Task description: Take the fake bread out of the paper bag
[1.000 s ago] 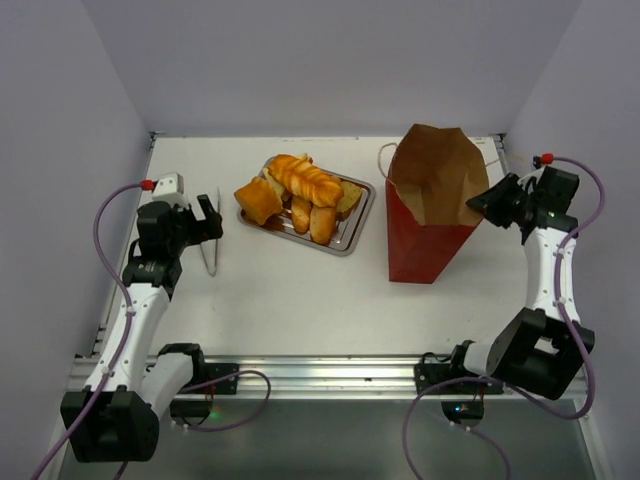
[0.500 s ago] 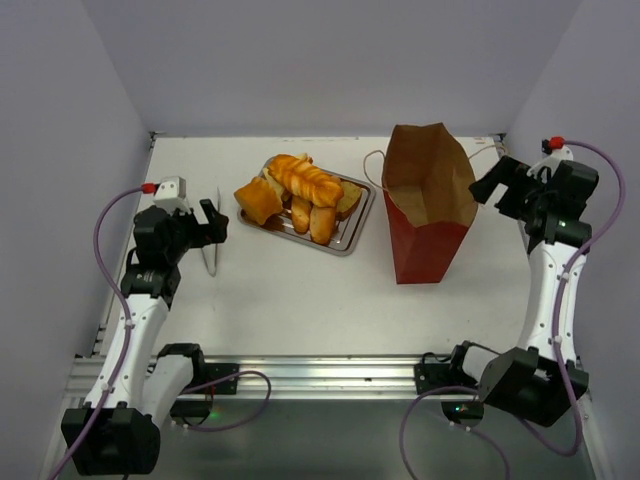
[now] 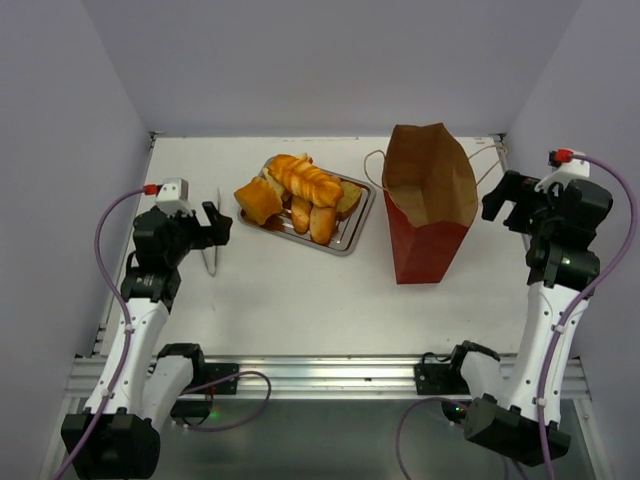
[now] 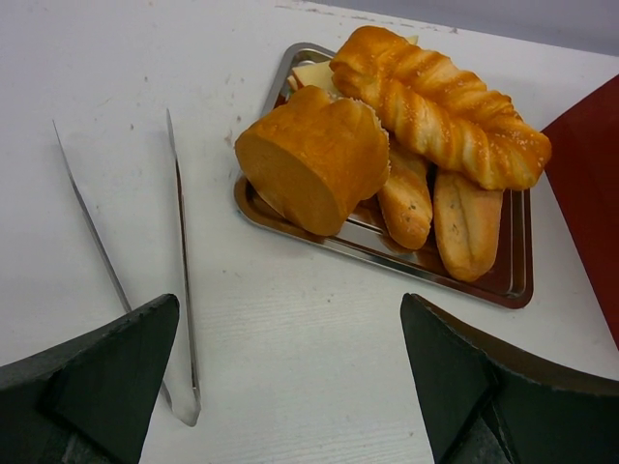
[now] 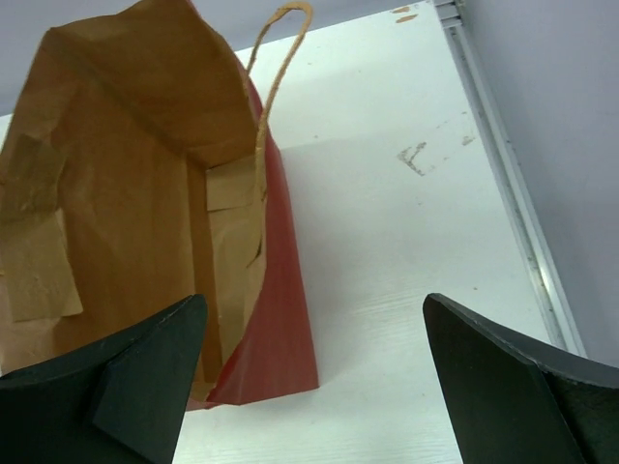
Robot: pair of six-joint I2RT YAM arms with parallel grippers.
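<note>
The fake bread (image 3: 303,189) lies piled on a steel tray (image 3: 356,231) at the back middle: a chunky loaf (image 4: 314,159), a braided loaf (image 4: 440,106) and baguette-like pieces (image 4: 467,222). The dark-red paper bag (image 3: 425,210) stands upright to the tray's right, its mouth open; the tan inside (image 5: 116,193) shows no bread where I can see. My right gripper (image 3: 492,197) hangs open just right of the bag, apart from it, as the right wrist view (image 5: 314,387) also shows. My left gripper (image 3: 218,225) is open left of the tray, above bare table (image 4: 290,387).
Metal tongs (image 3: 210,252) lie on the table beside my left gripper, also seen in the left wrist view (image 4: 179,242). The bag's twine handles (image 5: 276,77) loop out at both sides. The table's right rail (image 5: 522,213) runs close behind my right arm.
My right gripper opened and drew back to the right, away from the bag's right rim. The bag stood up straighter and shifted slightly left. The left arm barely moved.
</note>
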